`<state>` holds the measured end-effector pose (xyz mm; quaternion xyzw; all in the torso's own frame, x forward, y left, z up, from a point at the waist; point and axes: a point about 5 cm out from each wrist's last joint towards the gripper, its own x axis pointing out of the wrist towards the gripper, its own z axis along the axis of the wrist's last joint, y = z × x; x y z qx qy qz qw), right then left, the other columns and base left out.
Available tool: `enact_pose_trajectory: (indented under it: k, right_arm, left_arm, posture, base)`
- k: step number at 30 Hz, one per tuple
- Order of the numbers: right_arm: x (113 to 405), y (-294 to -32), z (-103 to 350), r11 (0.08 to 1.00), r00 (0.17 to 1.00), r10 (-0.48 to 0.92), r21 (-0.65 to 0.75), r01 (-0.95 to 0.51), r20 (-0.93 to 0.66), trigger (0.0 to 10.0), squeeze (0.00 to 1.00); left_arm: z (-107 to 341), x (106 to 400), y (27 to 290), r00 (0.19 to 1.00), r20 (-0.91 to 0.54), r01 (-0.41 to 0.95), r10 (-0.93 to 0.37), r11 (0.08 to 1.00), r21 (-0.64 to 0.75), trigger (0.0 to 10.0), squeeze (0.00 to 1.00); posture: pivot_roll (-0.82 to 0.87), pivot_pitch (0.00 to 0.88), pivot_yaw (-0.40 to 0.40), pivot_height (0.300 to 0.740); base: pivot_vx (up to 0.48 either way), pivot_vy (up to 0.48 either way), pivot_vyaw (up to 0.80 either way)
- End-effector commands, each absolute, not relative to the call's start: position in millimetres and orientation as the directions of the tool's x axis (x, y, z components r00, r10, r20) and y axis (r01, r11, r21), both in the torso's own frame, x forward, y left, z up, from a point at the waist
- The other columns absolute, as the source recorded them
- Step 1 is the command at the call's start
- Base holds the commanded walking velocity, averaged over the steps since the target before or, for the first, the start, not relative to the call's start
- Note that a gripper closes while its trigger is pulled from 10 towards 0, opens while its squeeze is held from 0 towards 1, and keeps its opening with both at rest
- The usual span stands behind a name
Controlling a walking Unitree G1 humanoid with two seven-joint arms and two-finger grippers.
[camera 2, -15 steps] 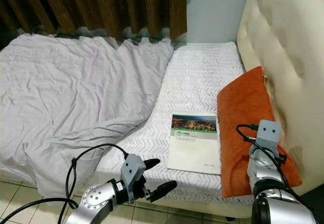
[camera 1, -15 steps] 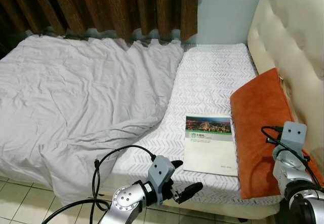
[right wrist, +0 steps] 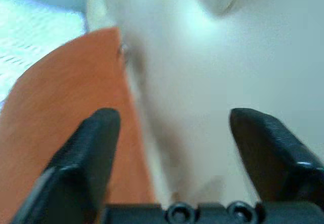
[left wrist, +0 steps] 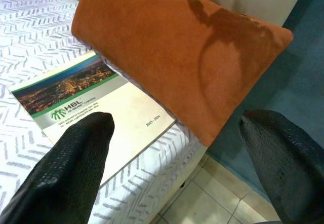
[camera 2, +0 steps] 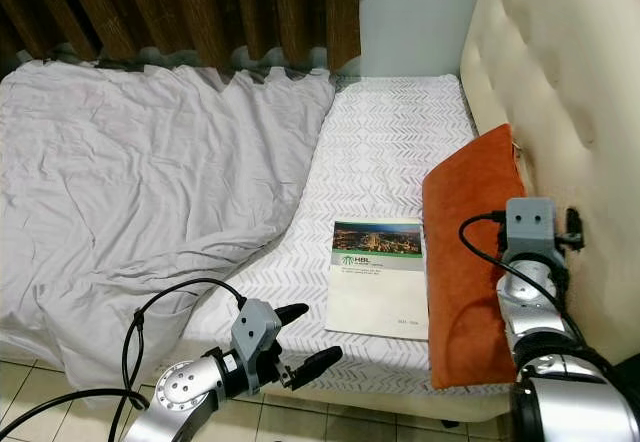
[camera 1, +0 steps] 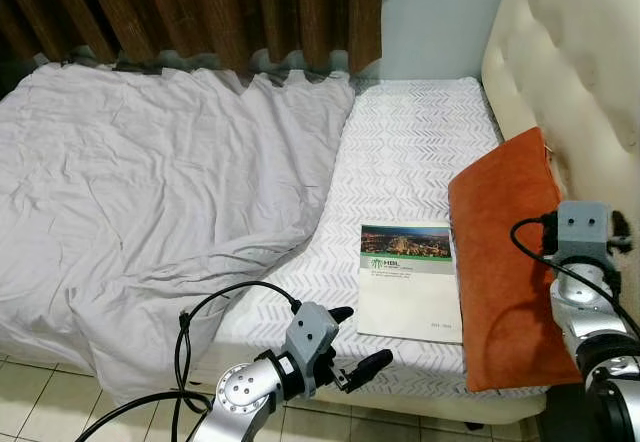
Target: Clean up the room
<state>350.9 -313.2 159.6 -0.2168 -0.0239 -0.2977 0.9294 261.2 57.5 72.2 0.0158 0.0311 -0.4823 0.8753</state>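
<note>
Booklet (camera 1: 410,280) lies flat on the bed (camera 1: 420,152) w/ white chevron sheet, its right edge just beside an orange pillow (camera 1: 505,262) that leans on the cream headboard (camera 1: 580,72); a rumpled grey blanket (camera 1: 150,202) covers the bed's left part. Left gripper (camera 1: 350,347) hovers at the bed's near edge, just short of the booklet, jaws apart & holding nothing. Right gripper (right wrist: 172,148) is up by the pillow's right side, facing the headboard, jaws also apart & holding nothing.
</note>
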Motion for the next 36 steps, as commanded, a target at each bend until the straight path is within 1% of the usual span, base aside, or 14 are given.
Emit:
enact_pose_trajectory:
  k: [1, 3, 4, 6, 7, 10, 12, 13, 15, 18, 20, 25, 29, 36]
  right_arm:
    - [351.2, -318.1, 176.8, 0.691, 0.791, -0.551, -0.385, 0.612, 0.267, 10.0, 1.0]
    - [349.7, -319.8, 180.2, 0.678, 0.777, -0.554, -0.38, 0.629, 0.298, 10.0, 1.0]
    - [343.1, -318.1, 187.9, 0.641, 0.752, -0.509, -0.398, 0.656, 0.419, 10.0, 1.0]
    - [340.2, -316.8, 189.4, 0.626, 0.739, -0.492, -0.403, 0.667, 0.46, 10.0, 1.0]
    - [331.7, -306.5, 179.4, 0.68, 0.762, -0.446, -0.377, 0.629, 0.469, 10.0, 0.0]
    - [316.5, -284.5, 150.3, 0.822, 0.848, -0.381, -0.286, 0.493, 0.369, 10.0, 0.0]
    - [298.7, -261.2, 121.5, 0.912, 0.91, -0.337, -0.155, 0.379, 0.241, 10.0, 0.0]
    - [298.7, -261.2, 121.5, 0.912, 0.91, -0.337, -0.155, 0.379, 0.241, 10.0, 0.0]
    - [271.0, -237.4, 92.1, 0.95, 0.943, -0.308, -0.014, 0.313, 0.127, 10.0, 0.0]
    - [241.6, -219.1, 65.2, 0.956, 0.957, -0.288, 0.053, 0.287, 0.022, 10.0, 0.0]
    - [231.1, -214.1, 57.8, 0.962, 0.963, -0.269, 0.052, 0.269, -0.007, 10.0, 0.0]
    - [234.2, -212.0, 53.7, 0.972, 0.972, -0.232, 0.017, 0.233, -0.027, 10.0, 0.0]
    - [230.8, -215.7, 52.6, 0.976, 0.974, -0.218, 0.003, 0.219, -0.058, 10.0, 0.0]
    - [219.5, -222.6, 46.9, 0.978, 0.973, -0.208, -0.037, 0.205, -0.103, 10.0, 0.0]
  left_arm:
    - [67.8, 261.2, 62.3, 0.542, -0.093, 0.839, -0.835, 0.544, 0.011, 10.0, 0.0]
    - [67.3, 262.5, 63.2, 0.551, -0.094, 0.834, -0.829, 0.552, 0.016, 10.0, 0.0]
    - [70.6, 266.6, 69.4, 0.598, -0.074, 0.801, -0.798, 0.598, 0.025, 10.0, 0.0]
    - [71.8, 268.5, 71.5, 0.615, -0.066, 0.788, -0.786, 0.615, 0.025, 10.0, 0.0]
    - [76.0, 272.9, 80.6, 0.671, -0.045, 0.741, -0.74, 0.67, 0.041, 10.0, 0.0]
    - [81.6, 279.3, 96.1, 0.747, -0.026, 0.664, -0.664, 0.744, 0.074, 10.0, 0.0]
    - [85.5, 284.3, 107.9, 0.801, -0.018, 0.597, -0.599, 0.795, 0.106, 10.0, 0.0]
    - [85.5, 284.3, 107.9, 0.801, -0.018, 0.597, -0.599, 0.795, 0.106, 10.0, 0.0]
    - [90.5, 290.3, 116.9, 0.84, -0.004, 0.539, -0.542, 0.833, 0.124, 10.0, 0.0]
    - [94.3, 298.3, 120.0, 0.873, -0.003, 0.482, -0.488, 0.861, 0.161, 10.0, 0.0]
    - [95.0, 300.3, 117.3, 0.871, 0.004, 0.486, -0.492, 0.861, 0.149, 10.0, 0.0]
    - [88.5, 308.7, 108.9, 0.866, -0.016, 0.5, -0.5, 0.864, 0.059, 10.0, 0.0]
    - [80.8, 307.8, 109.1, 0.872, -0.036, 0.489, -0.488, 0.872, 0.021, 10.0, 0.0]
    - [62.9, 301.2, 114.6, 0.899, -0.095, 0.43, -0.427, 0.903, 0.02, 10.0, 0.0]
  posture:
    - [-0.01, 0.198, 0.05, 0.74]
    - [-0.01, 0.184, 0.045, 0.74]
    - [-0.03, 0.148, 0.037, 0.74]
    - [-0.04, 0.14, 0.036, 0.74]
    - [-0.06, 0.09, 0.031, 0.74]
    - [-0.08, 0.047, 0.035, 0.74]
    - [-0.09, 0.016, 0.034, 0.74]
    - [-0.09, 0.016, 0.034, 0.74]
    - [-0.12, 0.0, 0.037, 0.74]
    - [-0.13, 0.0, 0.044, 0.74]
    - [-0.14, 0.0, 0.05, 0.74]
    - [-0.16, 0.0, 0.061, 0.74]
    - [-0.18, 0.0, 0.066, 0.74]
    - [-0.18, 0.0, 0.057, 0.74]
  base:
    - [0.0, 0.0, 0.0]
    - [0.0, 0.0, 0.0]
    - [0.0, 0.0, 0.0]
    - [0.0, 0.0, 0.0]
    - [0.0, 0.0, 0.0]
    - [0.0, 0.0, 0.0]
    - [0.0, 0.0, 0.0]
    - [0.0, 0.0, 0.0]
    - [0.0, 0.0, 0.0]
    - [0.0, 0.0, 0.0]
    - [0.0, 0.0, 0.0]
    - [0.0, 0.0, 0.0]
    - [0.0, 0.461, 0.0]
    - [0.0, 0.476, -0.79]
